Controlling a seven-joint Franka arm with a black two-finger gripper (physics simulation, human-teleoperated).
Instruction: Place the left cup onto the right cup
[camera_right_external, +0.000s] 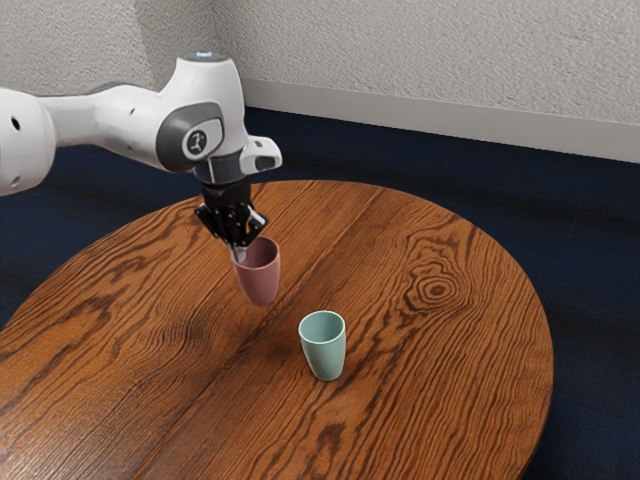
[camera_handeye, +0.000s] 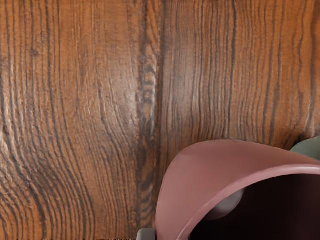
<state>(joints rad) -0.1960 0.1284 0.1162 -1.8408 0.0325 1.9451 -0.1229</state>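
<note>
Both fingers of the hand (camera_right_external: 240, 243) pinch the rim of the pink cup (camera_right_external: 259, 272), which hangs slightly tilted, just clear of the round wooden surface (camera_right_external: 440, 230). In the exterior view, at about four o'clock from it and near, the green cup (camera_right_external: 322, 345) stands upright, apart from it.

Held cup (camera_right_external: 258, 272), gripped at its rim by the gripper (camera_right_external: 240, 245), hangs above the round table (camera_right_external: 430, 290). Standing cup (camera_right_external: 322, 345) rests on the table at its 4 o'clock, apart.
</note>
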